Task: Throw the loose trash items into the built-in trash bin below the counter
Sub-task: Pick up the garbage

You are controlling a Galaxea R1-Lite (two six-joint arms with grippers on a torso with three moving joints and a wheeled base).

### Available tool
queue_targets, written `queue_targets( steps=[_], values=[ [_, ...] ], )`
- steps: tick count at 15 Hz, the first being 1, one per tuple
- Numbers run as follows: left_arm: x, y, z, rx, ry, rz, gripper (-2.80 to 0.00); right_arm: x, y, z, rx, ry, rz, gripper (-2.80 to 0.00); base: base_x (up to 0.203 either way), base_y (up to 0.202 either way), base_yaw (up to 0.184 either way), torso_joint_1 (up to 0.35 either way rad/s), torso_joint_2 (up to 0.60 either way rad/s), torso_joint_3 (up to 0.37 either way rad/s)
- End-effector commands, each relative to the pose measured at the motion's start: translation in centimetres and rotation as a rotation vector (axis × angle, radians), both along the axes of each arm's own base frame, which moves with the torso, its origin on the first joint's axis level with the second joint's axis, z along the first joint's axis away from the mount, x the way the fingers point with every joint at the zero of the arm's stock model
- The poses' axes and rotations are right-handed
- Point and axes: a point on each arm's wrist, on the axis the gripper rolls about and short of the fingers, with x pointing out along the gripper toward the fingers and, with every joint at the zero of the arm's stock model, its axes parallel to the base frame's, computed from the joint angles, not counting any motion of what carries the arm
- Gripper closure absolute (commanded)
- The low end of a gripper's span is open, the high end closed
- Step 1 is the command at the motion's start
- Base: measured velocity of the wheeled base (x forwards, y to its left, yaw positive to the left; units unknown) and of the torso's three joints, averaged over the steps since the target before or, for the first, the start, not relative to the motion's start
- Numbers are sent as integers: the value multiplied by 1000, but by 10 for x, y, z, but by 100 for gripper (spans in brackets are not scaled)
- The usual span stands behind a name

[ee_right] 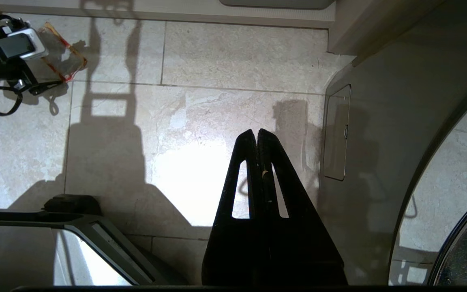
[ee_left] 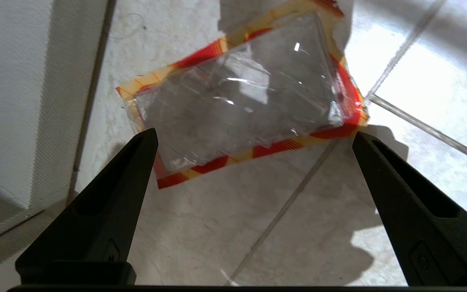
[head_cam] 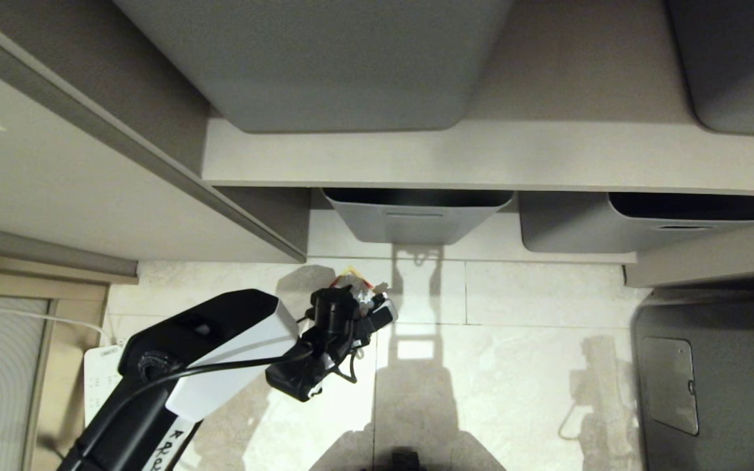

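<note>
The clear red-and-yellow-edged wrapper (ee_left: 241, 105) lay flat on the pale stone-look floor tiles (ee_left: 306, 227), close to the foot of a beige cabinet panel (ee_left: 22, 101) and next to a grout line. Its transparent centre was creased and caught glare; the striped border ran around the visible edges. In the head view only a sliver of the wrapper (head_cam: 351, 276) showed past the arm, on the floor in front of the lowest shelf. The left gripper (ee_left: 253, 138) hung directly over it with its jaws spread wide, one fingertip (ee_left: 146, 140) at the wrapper's near corner and the other just off the opposite corner; whether either tip touched the film could not be told. Nothing was held between them. In the head view the left gripper (head_cam: 367, 307) pointed down at the floor, at the end of the black-and-white forearm entering from the lower left. The right wrist view showed the same wrapper (ee_right: 65, 56) partly hidden under the left arm's camera housing. The right gripper (ee_right: 257, 136) hung well apart from it over bare tile, its two black fingers pressed together with nothing between them. Two grey plastic tubs (head_cam: 416, 219) sat on the low shelf behind the wrapper, and a beige shelf (head_cam: 495, 157) ran above them. A grey curved panel with a small hatch (head_cam: 668, 383) stood at the robot's right.
</note>
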Motion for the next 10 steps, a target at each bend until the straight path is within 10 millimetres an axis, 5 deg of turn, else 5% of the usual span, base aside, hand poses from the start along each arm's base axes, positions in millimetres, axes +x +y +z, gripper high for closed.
queue_targets(
  steps=[1, 10],
  values=[
    [3, -2, -1, -1, -15, 1, -280, 0, 0, 0, 0, -2, 1, 0, 0, 0, 0, 0, 0, 0],
    [8, -2, -5, 9, -26, 2, -280, 0, 0, 0, 0, -2, 1, 0, 0, 0, 0, 0, 0, 0]
  ],
)
